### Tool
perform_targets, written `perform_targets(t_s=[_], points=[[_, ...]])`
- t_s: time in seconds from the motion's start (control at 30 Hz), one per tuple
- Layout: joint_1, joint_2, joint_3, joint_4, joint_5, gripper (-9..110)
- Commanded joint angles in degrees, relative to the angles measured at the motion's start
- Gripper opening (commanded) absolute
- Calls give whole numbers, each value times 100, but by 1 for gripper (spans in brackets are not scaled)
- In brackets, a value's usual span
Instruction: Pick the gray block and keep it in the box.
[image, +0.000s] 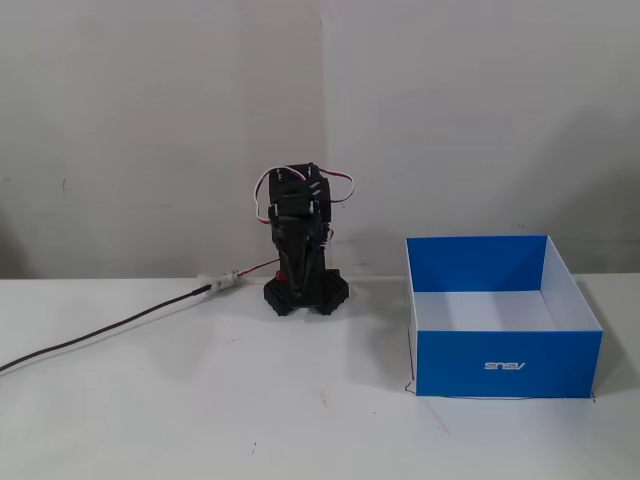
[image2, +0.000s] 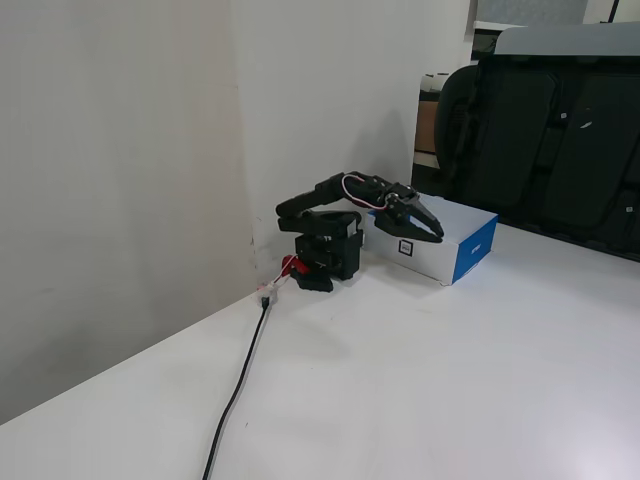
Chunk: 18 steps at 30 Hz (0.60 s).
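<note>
The blue box (image: 460, 362) stands open-topped on the white table, to the right of the arm in a fixed view; the part of its white inside that shows holds nothing. In both fixed views the gray block is out of sight. It also shows in another fixed view (image2: 474, 251), just behind the gripper. The black arm is folded low over its base (image: 305, 290). My gripper (image2: 432, 230) hangs above the table in front of the box, jaws closed with nothing between them. In a fixed view the gripper (image: 297, 262) points toward the camera.
A black cable (image: 100, 335) runs from the arm's base to the left across the table, seen also in another fixed view (image2: 238, 385). White walls stand close behind the arm. Black chairs (image2: 560, 140) stand beyond the table's far edge.
</note>
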Motion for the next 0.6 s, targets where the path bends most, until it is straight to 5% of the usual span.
perform_targets(t_s=[0.0,0.57], points=[[9,422,141,70,-62,0],[448,1380,1362,35,9,0]])
